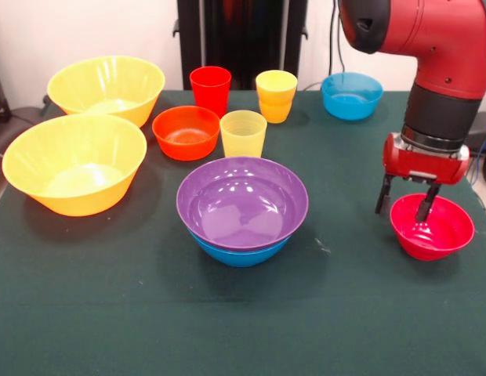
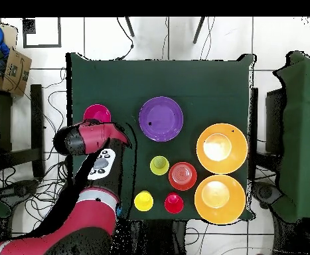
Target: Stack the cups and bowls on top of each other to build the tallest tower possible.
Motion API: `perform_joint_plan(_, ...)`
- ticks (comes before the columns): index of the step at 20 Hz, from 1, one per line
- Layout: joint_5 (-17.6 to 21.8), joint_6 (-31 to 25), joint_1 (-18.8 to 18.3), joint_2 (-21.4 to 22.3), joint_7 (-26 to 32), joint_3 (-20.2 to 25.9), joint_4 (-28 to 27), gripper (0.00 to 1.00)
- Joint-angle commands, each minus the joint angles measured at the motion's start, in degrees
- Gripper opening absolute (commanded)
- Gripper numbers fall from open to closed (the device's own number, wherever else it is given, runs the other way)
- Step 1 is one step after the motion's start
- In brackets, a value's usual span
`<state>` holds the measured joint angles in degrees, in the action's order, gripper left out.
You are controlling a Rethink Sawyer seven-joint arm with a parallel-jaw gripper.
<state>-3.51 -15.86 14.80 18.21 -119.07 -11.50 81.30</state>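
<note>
My gripper (image 1: 401,213) is open at the right, straddling the left rim of the small pink-red bowl (image 1: 435,229), with one finger outside it and one inside. This bowl also shows in the overhead view (image 2: 97,113). The tower is the purple bowl (image 1: 241,200) nested in the blue bowl (image 1: 241,254) at the table's middle; from overhead only the purple bowl (image 2: 160,119) shows. Behind it stand the pale yellow cup (image 1: 243,133), the orange-red bowl (image 1: 186,131), the red cup (image 1: 210,90) and two stacked orange-yellow cups (image 1: 276,95).
Two large yellow-orange bowls (image 1: 74,160) (image 1: 106,86) sit at the left. The light-blue bowl (image 1: 351,94) sits at the far right, behind the arm. The green table (image 1: 110,313) has open cloth along the near side. In the overhead view the arm (image 2: 84,139) covers the gripper.
</note>
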Motion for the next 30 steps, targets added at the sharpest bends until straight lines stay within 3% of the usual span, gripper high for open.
perform_joint_plan(1, -1.2, 4.3, 1.3, -2.5, -11.2, 1.7, 3.2, 1.00)
perform_joint_plan(6, -1.9, 4.8, 2.3, -3.1, -11.5, 0.7, 3.6, 1.00)
perform_joint_plan(25, -3.6, 3.9, -0.3, -1.6, -10.3, 4.6, 5.2, 1.00)
perform_joint_plan(26, -4.2, 4.1, -0.3, -1.5, -10.7, 4.7, 5.5, 0.00)
perform_joint_plan(30, -5.0, 2.2, -0.3, -1.1, -10.6, 4.4, 5.5, 0.00)
